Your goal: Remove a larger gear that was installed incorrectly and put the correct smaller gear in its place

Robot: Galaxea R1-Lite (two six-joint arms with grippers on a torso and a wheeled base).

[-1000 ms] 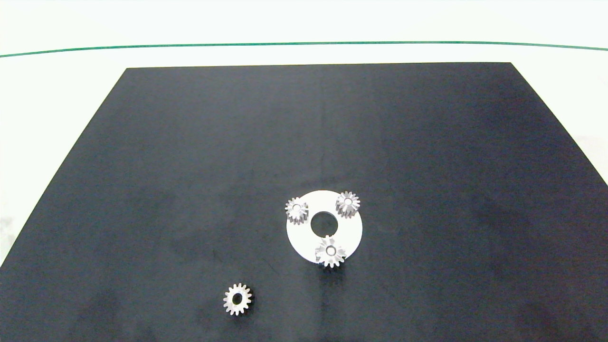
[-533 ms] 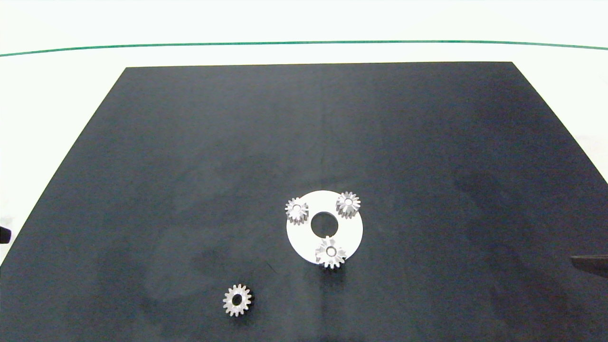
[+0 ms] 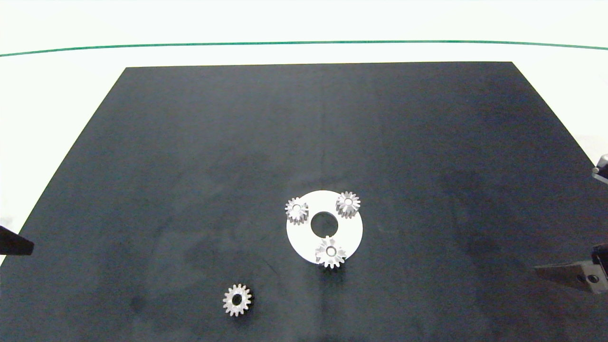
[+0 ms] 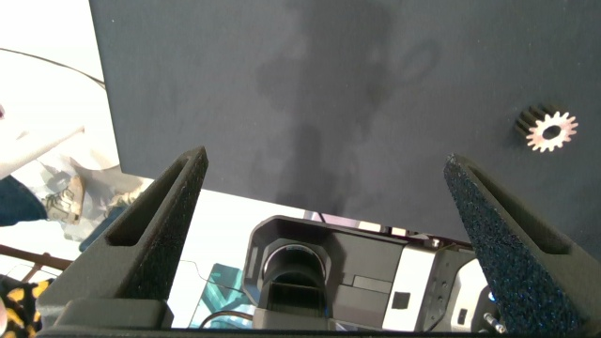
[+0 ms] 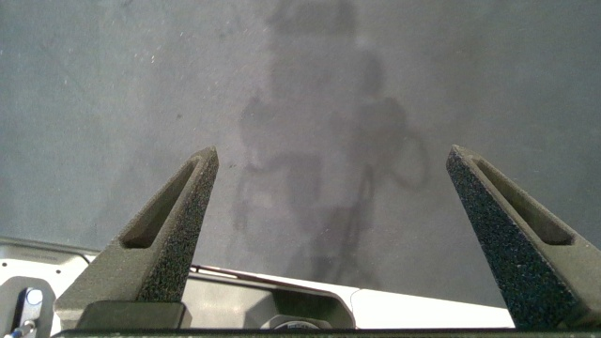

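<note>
A white disc (image 3: 354,232) on the black mat carries three silvery gears. The larger gear (image 3: 330,252), with splayed pointed teeth, sits at the disc's near edge. Two small blunt-toothed gears (image 3: 297,210) (image 3: 348,204) sit at its far side. The loose smaller gear (image 3: 237,299) lies flat on the mat, near-left of the disc, and shows in the left wrist view (image 4: 550,130). My left gripper (image 4: 326,164) is open at the mat's left edge, far from the gears. My right gripper (image 5: 331,155) is open over bare mat at the right edge, one finger (image 3: 565,274) pointing inward.
The black mat (image 3: 304,133) covers most of a white table with a thin green line (image 3: 304,42) across its far side. The disc has a round centre hole (image 3: 324,224). Beyond the mat's left edge, the left wrist view shows the floor and what looks like a person's foot.
Both arms have come into the head view from the left and right edges, each moving inward over the mat. The gears and disc have not moved.
</note>
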